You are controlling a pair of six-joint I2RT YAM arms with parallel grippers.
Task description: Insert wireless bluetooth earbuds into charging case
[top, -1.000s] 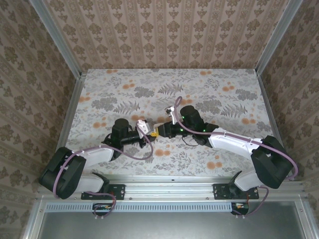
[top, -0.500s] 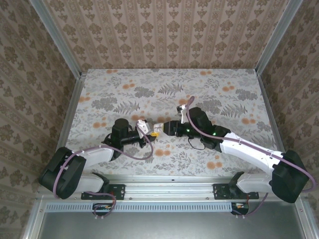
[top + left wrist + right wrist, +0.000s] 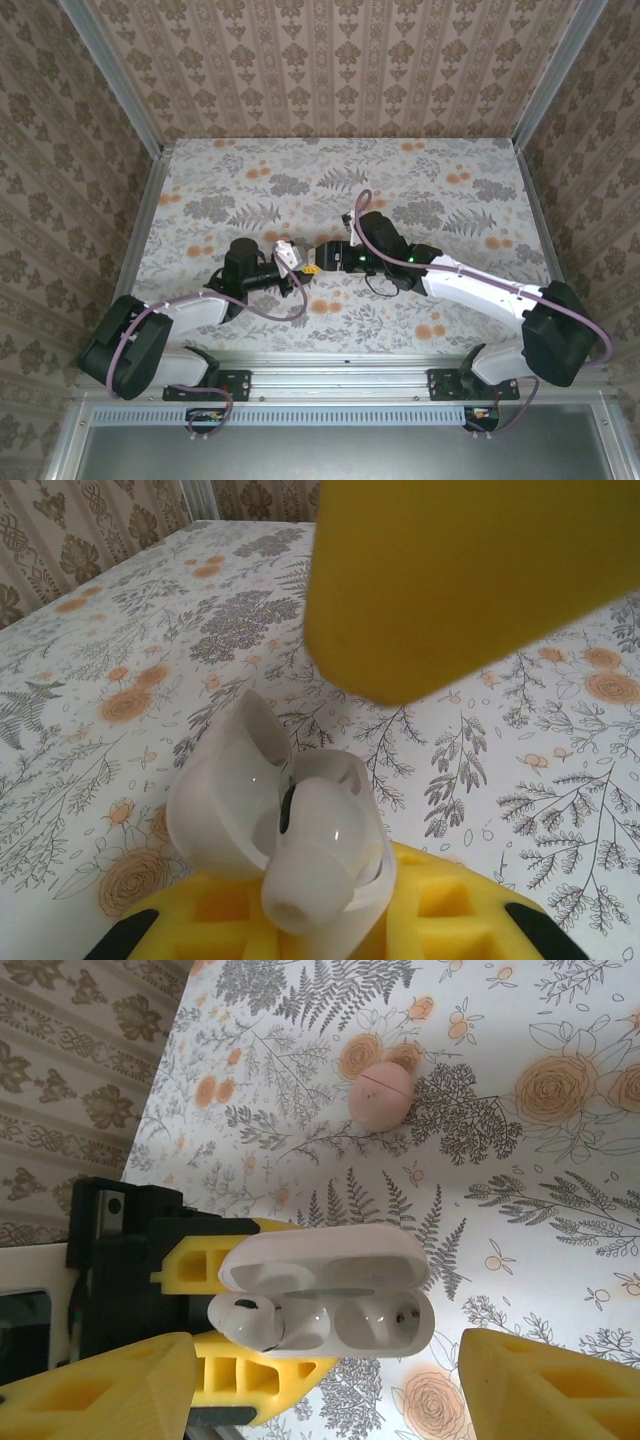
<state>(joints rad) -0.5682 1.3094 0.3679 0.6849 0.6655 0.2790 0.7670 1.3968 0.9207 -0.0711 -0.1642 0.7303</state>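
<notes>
your left gripper [image 3: 303, 262] is clamped shut on the charging case [image 3: 325, 1295], holding it well above the table [image 3: 470, 300] about midway between the side edges and nearer the near edge. it grips the base low down, probably so the flipped-up lid and both sockets stay clear for the other arm. one earbud [image 3: 248, 1320] sits in the socket nearest the left fingers, its stem not obviously seated. the other socket [image 3: 378, 1320] is empty. your right gripper [image 3: 325, 254] faces the case with its jaws spread wide on either side of it, holding nothing. i can't tell where the second earbud is. a pinkish disc [image 3: 380, 1093] lies beyond the case, apart from it.
</notes>
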